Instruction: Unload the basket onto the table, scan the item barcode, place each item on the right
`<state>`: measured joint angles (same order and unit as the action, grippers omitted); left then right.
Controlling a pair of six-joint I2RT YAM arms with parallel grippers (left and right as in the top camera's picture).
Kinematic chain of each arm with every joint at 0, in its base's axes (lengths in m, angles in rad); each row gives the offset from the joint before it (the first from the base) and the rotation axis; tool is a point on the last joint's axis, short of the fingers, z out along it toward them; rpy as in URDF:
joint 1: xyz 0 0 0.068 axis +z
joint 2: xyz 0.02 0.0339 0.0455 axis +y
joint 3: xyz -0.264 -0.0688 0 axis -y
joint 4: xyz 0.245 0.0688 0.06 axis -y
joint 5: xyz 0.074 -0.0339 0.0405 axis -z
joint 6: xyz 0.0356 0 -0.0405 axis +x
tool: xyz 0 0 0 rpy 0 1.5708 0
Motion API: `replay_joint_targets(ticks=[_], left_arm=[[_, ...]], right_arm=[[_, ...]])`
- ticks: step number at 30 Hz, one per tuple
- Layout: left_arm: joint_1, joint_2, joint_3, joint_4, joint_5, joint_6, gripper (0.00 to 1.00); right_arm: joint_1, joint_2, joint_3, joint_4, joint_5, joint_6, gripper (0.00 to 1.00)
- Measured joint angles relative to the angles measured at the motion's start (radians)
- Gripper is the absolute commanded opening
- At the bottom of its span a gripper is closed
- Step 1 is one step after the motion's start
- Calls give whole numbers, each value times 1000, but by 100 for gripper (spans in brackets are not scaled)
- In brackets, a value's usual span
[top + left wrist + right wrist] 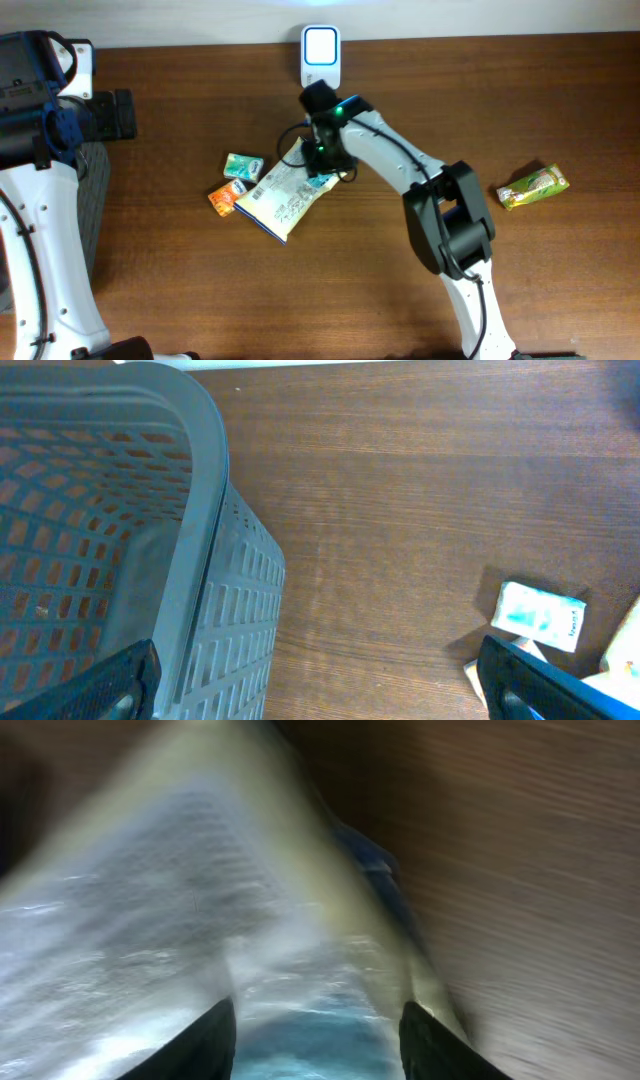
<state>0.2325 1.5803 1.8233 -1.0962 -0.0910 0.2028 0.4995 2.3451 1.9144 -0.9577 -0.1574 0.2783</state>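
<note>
**Dark wood surface: bag not yet gripped, scanner just ahead**

Your right gripper (322, 158) was half open at the upper end of the pale snack bag (283, 197), near the white scanner (320, 50). No barcode showed, so you needed to lift the bag off the surface (480, 90) and turn its printed face squarely to the scanner. Your left gripper (320, 685) hung wide open over the grey basket (120, 510).
</note>
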Motion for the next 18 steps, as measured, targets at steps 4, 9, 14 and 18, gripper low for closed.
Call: replay_joint_targets(ticks=[4,9,14,18], left_arm=[[0,0,0,0,0,0,99],[0,0,0,0,0,0,99],[0,0,0,0,0,0,99],[0,0,0,0,0,0,99]], right_arm=[[-64,15,100,-138,-45,-75,52],[-71,16,321,-282,-150,-160,47],[11,15,338,-290,-205,-177,47],[87,15,313,-197,-215,-193,48]])
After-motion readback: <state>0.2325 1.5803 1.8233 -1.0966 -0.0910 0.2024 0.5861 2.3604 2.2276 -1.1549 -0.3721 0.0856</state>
